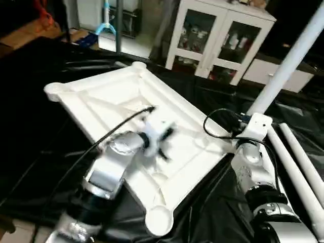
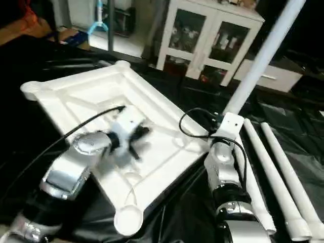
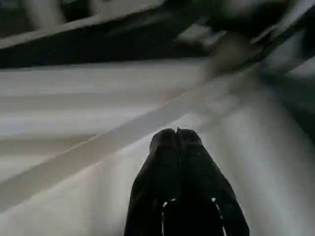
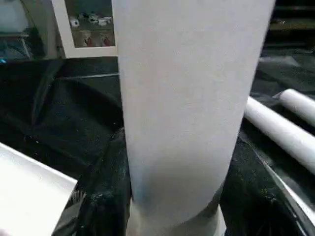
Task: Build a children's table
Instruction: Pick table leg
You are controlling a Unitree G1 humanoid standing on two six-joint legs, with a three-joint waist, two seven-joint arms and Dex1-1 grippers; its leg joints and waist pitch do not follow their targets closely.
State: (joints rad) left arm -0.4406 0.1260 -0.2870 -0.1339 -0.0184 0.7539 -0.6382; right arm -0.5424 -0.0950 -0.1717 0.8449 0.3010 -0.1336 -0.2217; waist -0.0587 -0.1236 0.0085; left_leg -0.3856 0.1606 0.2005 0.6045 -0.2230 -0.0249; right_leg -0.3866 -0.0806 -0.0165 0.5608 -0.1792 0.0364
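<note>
A: Where is there room to pass?
B: Over the ribbed underside of the tabletop, toward its far corners, the space is bare; the left gripper, fingers pressed together, hangs above its middle.
A: And on the right?
B: Crowded. A leg slants up from the tabletop's right corner with the right gripper closed around it, and more legs lie on the black cover just beside that arm.
A: Behind?
B: A white cabinet stands past the table's far edge
</note>
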